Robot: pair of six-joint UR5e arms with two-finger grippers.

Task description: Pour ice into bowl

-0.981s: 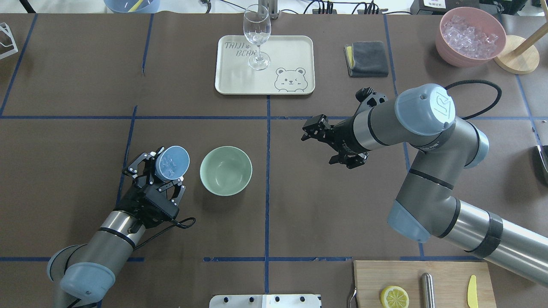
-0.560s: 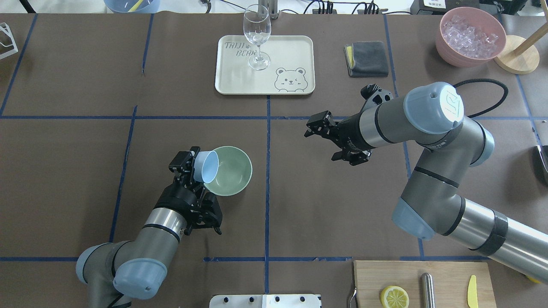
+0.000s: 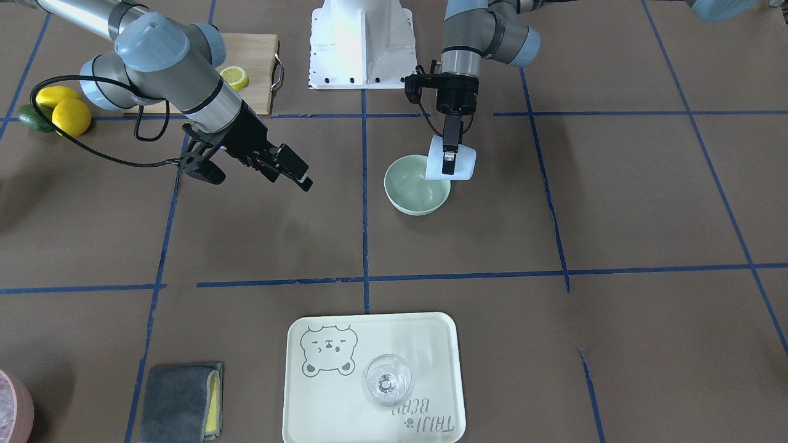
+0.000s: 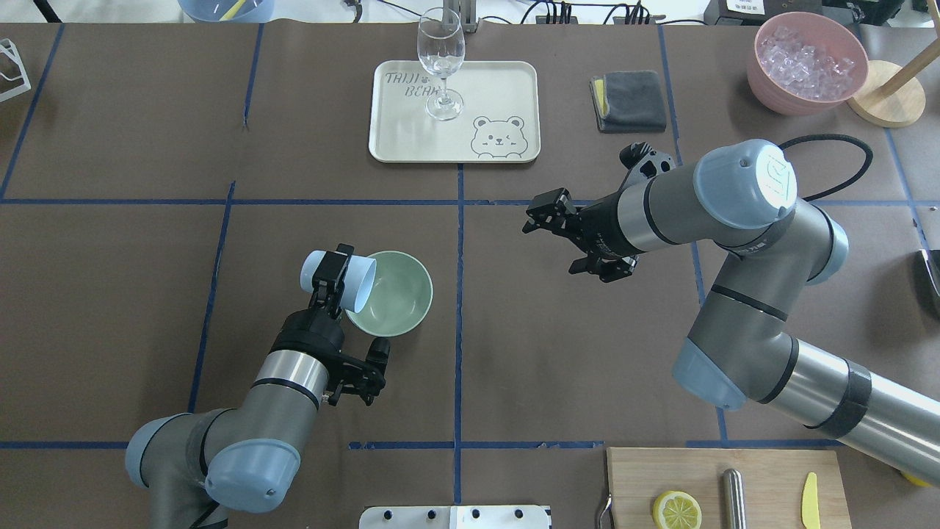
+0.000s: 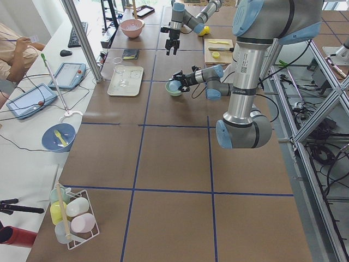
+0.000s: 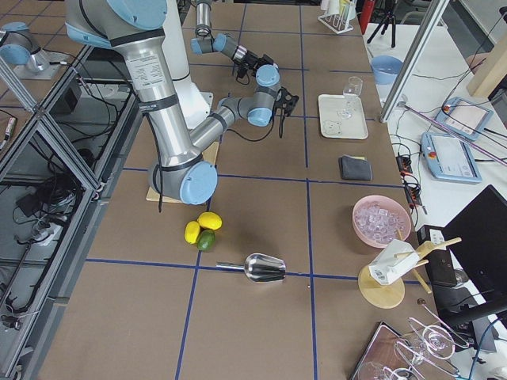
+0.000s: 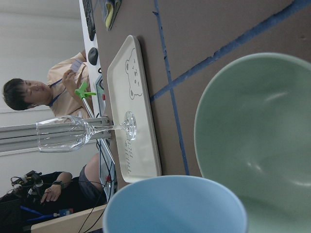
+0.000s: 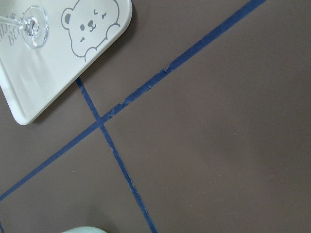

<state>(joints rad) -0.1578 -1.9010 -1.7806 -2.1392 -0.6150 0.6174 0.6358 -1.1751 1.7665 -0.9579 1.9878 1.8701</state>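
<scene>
One glass (image 4: 440, 53) on tray (image 4: 507, 81), well beyond bowl (image 4: 400, 297), tilted cup (image 4: 360, 285).

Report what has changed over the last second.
The left hand, shut on the light blue cup, swung from beside the bowl to its rim and tipped the cup sideways, mouth toward it. The right hand shifted slightly. The bowl, tray and glass stayed put.

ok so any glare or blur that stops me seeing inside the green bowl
Left wrist view: the bowl shows only soft highlights, the near light blue cup rim looks slightly soft. Overhead view: even light, sharp. Front-facing view: the white robot base is blown out.
</scene>
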